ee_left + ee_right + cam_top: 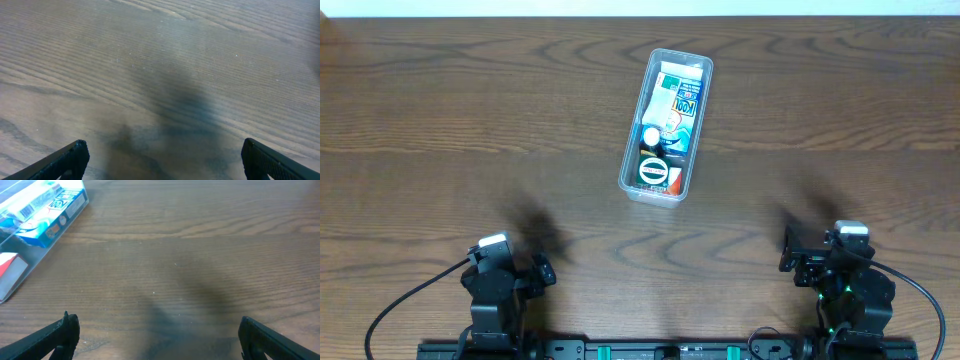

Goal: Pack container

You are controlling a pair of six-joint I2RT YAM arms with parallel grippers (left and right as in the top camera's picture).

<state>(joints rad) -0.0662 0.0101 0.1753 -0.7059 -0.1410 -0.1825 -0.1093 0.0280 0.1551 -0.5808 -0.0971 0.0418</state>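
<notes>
The clear plastic container [631, 163] lies at the back middle of the table, long side running away from me and slightly tilted. It holds a blue and white box [680, 110] in its far part and a small black, white and red box [654, 174] in its near end. In the right wrist view the container [6, 294] shows at the far left with the blue box [47, 212] inside. My left gripper [162, 160] is open and empty over bare wood at the front left. My right gripper [157, 337] is open and empty at the front right.
The wooden table [470, 120] spreads around the container. Both arms sit at the front edge, the left [498, 275] and the right [840, 265], with cables trailing beside them.
</notes>
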